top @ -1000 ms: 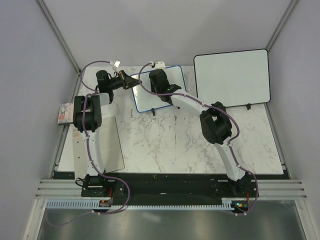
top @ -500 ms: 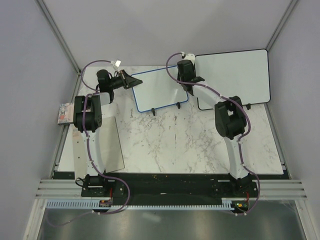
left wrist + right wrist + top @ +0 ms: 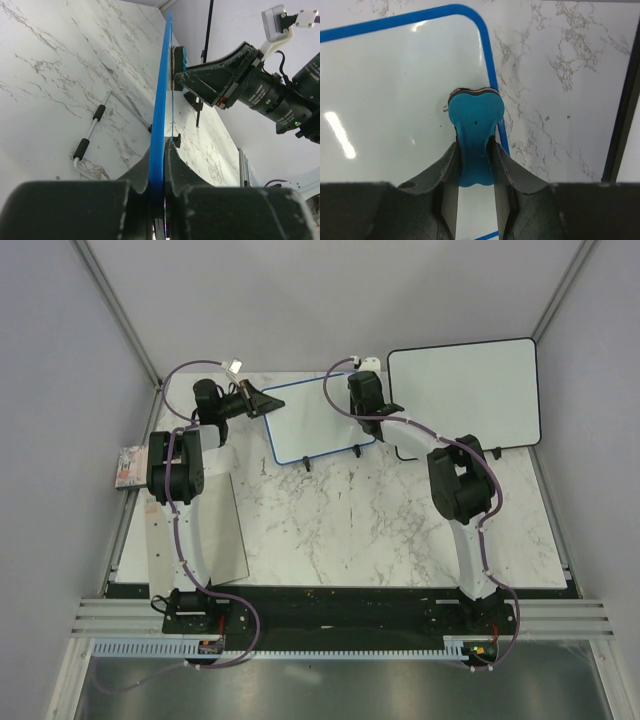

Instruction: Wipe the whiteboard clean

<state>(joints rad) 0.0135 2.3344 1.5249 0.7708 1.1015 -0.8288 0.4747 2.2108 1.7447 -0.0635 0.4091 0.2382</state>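
My right gripper [image 3: 474, 150] is partly closed on a turquoise, bone-shaped eraser [image 3: 474, 112], whose pad is pressed against the small blue-framed whiteboard [image 3: 385, 100] just inside its right-hand frame. My left gripper [image 3: 159, 160] is clamped tight on that board's left edge. The board sits far-centre on the white marble table [image 3: 350, 530] — just left of a larger black-framed whiteboard [image 3: 465, 390].

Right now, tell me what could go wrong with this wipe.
The eraser in the right tool sits at the right frame of the whiteboard; it may slide off the edge.
The left tool pinches only the thin blue frame; pressure could twist the board loose.
The black-framed board stands close; the right arm might bump it.
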